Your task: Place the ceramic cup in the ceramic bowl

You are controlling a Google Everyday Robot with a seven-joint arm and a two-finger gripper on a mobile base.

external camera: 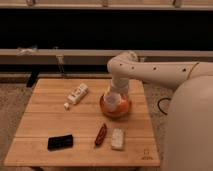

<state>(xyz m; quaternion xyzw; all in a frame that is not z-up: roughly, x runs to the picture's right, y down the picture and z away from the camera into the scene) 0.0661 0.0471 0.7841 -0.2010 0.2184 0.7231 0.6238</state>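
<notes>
Centre frame: hand (114,98) low over bowl (116,108), cup (111,101) at or just inside the rim. Grip state: cannot tell. Settle cup on bowl floor upright, then let go gently.

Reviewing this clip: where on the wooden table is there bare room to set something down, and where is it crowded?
Bare: the table's left side, between the white bottle and the black device, and the strip along its back edge. Crowded: the right half, where the gripper hangs over the ceramic cup in the ceramic bowl, with the red object and white block in front.
</notes>
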